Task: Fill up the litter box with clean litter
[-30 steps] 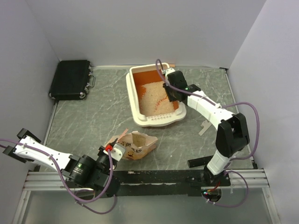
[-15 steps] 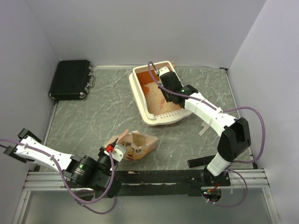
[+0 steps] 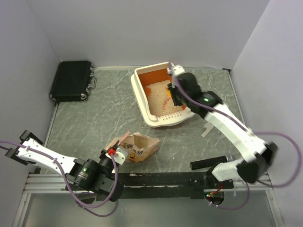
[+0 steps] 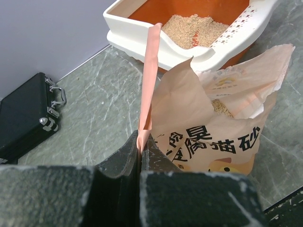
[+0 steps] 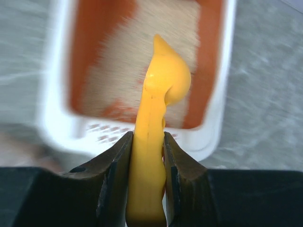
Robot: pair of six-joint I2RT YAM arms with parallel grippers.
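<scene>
Top external shows us the grey marbled table (image 3: 94, 118). On its far half is the litter box (image 3: 163, 120), standing askew to the table's edges with its slotted rim nearest the arms. The black case (image 3: 71, 80) sits well apart in the far left corner and plays no part. Near the arms lies the bag (image 3: 142, 146), its mouth open toward the box.

The litter (image 3: 161, 94) covers the right and near part of the orange floor, and a bare orange band shows along the left wall. We judge the filling partly done and the present step one of lifting the scoop out of the box.

The right gripper (image 5: 147, 142) hangs over the box, jaws clamped on the handle of the yellow scoop (image 5: 163, 78), whose bowl points at the litter. The wrist picture is blurred, so we cannot tell whether the bowl carries anything. To tip the next scoopful well we keep the bowl low and inside the walls, so granules land on the floor and not the table, and we favour the bare left side.

The left gripper (image 4: 140, 144) is pinched tight on the pink strip (image 4: 150, 71) at the bag's mouth. We want that grip steady, so the mouth stands open for a further dip and the bag does not tip.
</scene>
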